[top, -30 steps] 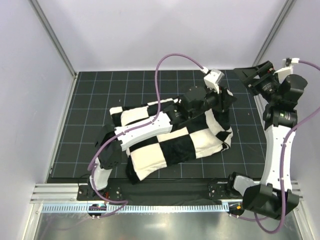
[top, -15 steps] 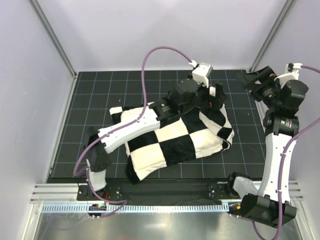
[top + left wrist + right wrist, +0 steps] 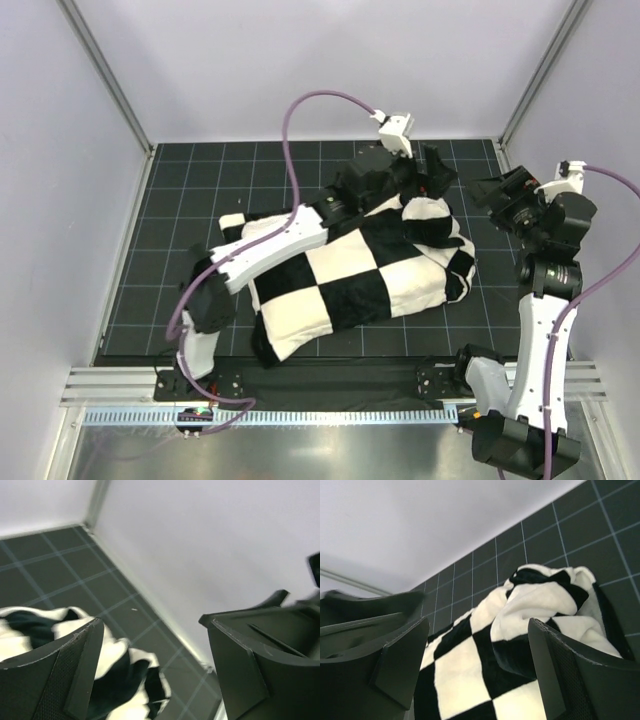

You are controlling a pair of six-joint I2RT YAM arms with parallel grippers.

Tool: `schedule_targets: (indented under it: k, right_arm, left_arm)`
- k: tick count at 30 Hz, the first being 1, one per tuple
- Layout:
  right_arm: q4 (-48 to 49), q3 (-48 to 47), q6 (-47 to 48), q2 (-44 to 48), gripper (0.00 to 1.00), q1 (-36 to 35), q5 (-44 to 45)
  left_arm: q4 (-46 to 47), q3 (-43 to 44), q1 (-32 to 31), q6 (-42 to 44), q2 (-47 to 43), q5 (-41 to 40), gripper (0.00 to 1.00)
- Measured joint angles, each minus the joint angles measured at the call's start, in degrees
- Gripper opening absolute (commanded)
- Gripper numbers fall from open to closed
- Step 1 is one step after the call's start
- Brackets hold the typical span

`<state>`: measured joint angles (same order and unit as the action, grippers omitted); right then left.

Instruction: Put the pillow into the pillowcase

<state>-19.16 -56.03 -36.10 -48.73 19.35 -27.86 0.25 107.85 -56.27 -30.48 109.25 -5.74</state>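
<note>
The black-and-white checked pillowcase (image 3: 350, 280) lies bulging in the middle of the dark grid mat, its far right end bunched and folded over (image 3: 435, 225). No plain cream pillow shows apart from it. My left arm reaches across the pillowcase; the left gripper (image 3: 432, 170) is open and empty just beyond the bunched end. In the left wrist view the gripper (image 3: 155, 672) has wide-apart jaws, with the pillowcase's folds (image 3: 120, 675) below. My right gripper (image 3: 492, 190) is open to the right of the bunched end; its wrist view (image 3: 480, 667) looks over the pillowcase (image 3: 470, 670).
The dark grid mat (image 3: 180, 220) is bounded by pale walls, with metal corner posts at the back left (image 3: 100, 70) and back right (image 3: 540, 70). The left arm's purple cable (image 3: 300, 110) loops above the back of the mat. A metal rail (image 3: 320, 410) runs along the near edge.
My left gripper moved away from the pillowcase's bunched end toward the back wall and now stands open. My right gripper came down and inward toward that end. The cloth's end folded over.
</note>
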Motion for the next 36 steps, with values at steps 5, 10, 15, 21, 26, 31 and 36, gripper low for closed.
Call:
schedule_targets:
  k: [5, 10, 15, 21, 26, 31, 36]
  right_arm:
    - [-1.2, -2.9, 1.9, 1.9, 0.88, 0.0, 4.3]
    - [-1.8, -3.6, 3.2, 0.9, 0.88, 0.0, 5.6]
    - [-0.1, -0.9, 2.3, -1.5, 0.88, 0.0, 2.8]
    - [4.9, 3.8, -0.5, -7.1, 0.88, -2.8, -2.9]
    - [4.3, 3.2, 1.7, -15.4, 0.88, -13.3, -1.6]
    - [0.7, 0.9, 6.8, -20.9, 0.88, -22.9, 6.9]
    - [-4.8, -4.6, 12.2, -25.8, 0.87, -27.2, 18.8]
  left_arm:
    - [3.7, 10.6, 0.0, -10.3, 14.8, 3.5, 0.96]
    - [-1.9, 15.5, 0.2, -14.1, 20.4, 3.6, 1.0]
    - [-4.8, 6.1, 1.4, -13.4, 12.6, 0.8, 1.0]
    - [-13.1, -6.8, 9.8, -12.0, -6.0, -2.9, 1.0]
    - [-18.4, -15.9, 17.1, -10.9, -20.8, -6.9, 1.0]
    - [-23.2, -26.7, 17.7, -9.2, -29.0, -11.1, 1.0]
    - [-30.0, -36.8, 19.3, -8.1, -30.8, -15.5, 1.0]
